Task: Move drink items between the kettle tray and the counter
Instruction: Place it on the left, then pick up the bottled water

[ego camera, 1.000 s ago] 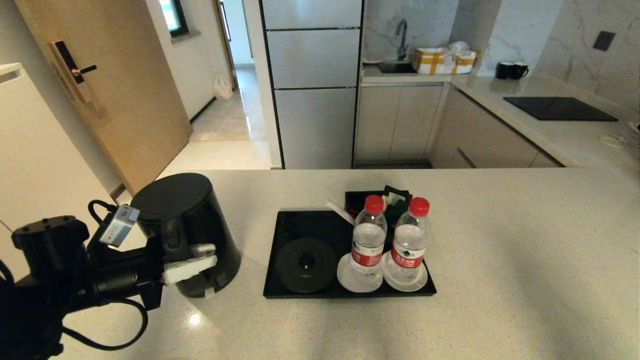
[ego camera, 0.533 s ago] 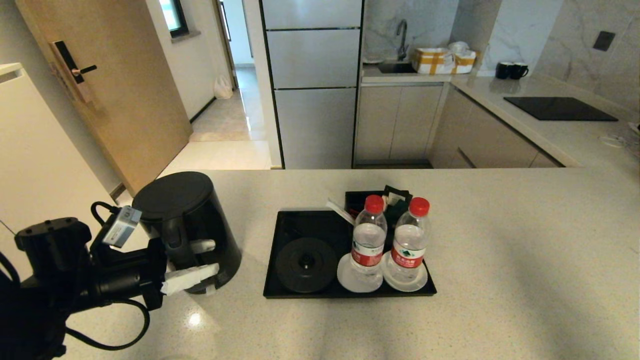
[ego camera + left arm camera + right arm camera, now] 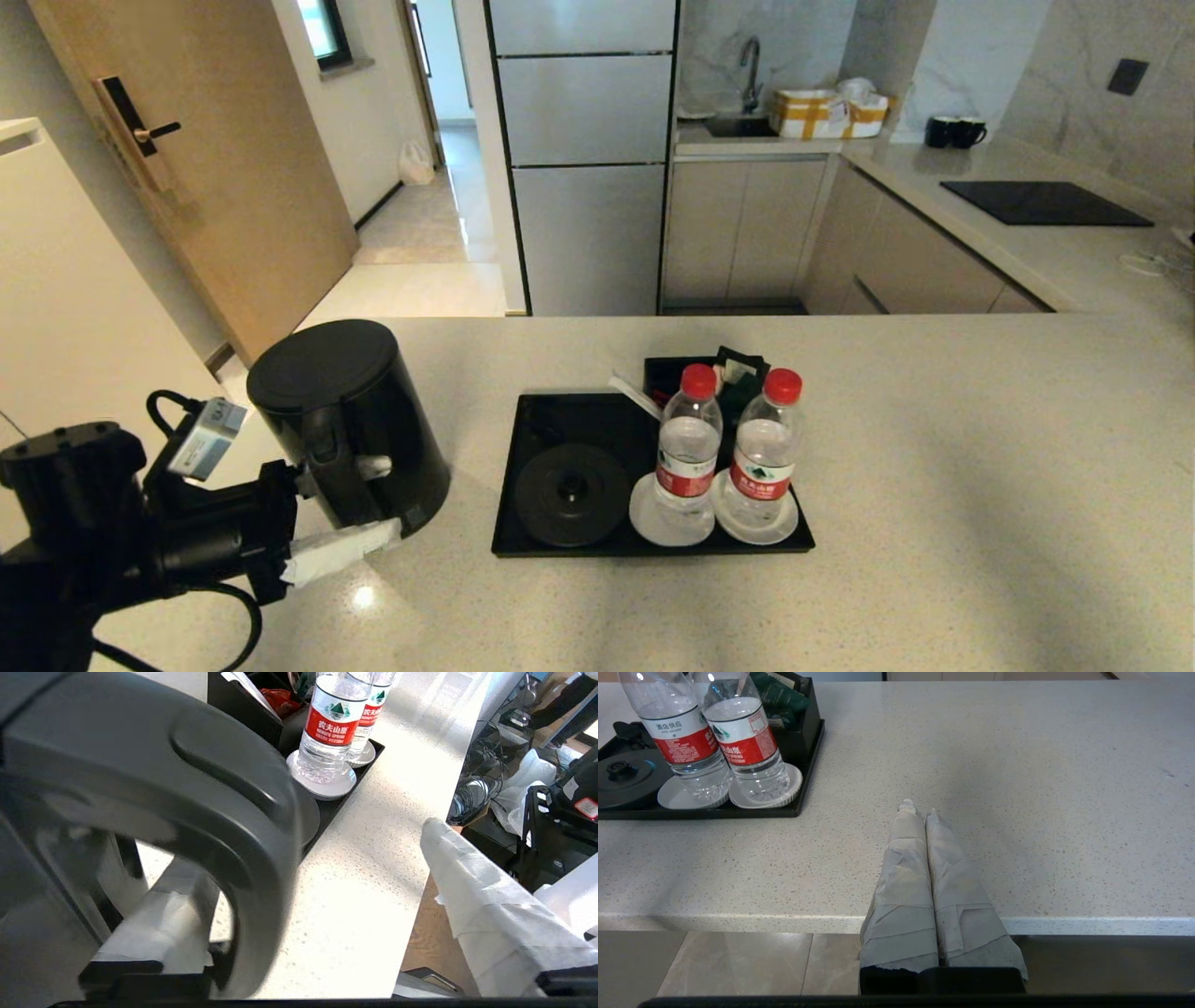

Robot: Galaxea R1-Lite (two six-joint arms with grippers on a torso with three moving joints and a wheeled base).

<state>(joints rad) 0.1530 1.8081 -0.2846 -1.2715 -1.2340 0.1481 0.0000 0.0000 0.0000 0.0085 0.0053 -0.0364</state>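
The tall matte-black kettle [image 3: 350,420] stands upright on the beige counter [image 3: 934,467], left of the kettle tray [image 3: 560,411]. My left gripper [image 3: 383,497] is open at the kettle's handle [image 3: 196,793]: one taped finger [image 3: 149,928] reaches through the handle loop, the other finger [image 3: 472,882] is well clear of it. The round base disc [image 3: 569,493] on the tray is bare. Two red-capped water bottles [image 3: 688,439] [image 3: 766,443] stand on white saucers in the tray's right half. My right gripper [image 3: 917,807] is shut and empty over the counter's front edge.
A smaller black box of sachets [image 3: 728,369] sits behind the bottles. The counter's left edge is close behind the kettle. The far counter holds a black cooktop [image 3: 1046,202] and two black mugs [image 3: 954,132].
My left gripper's fingers have spread apart from the kettle handle and the arm has drawn back a little. The kettle stays upright on the counter.
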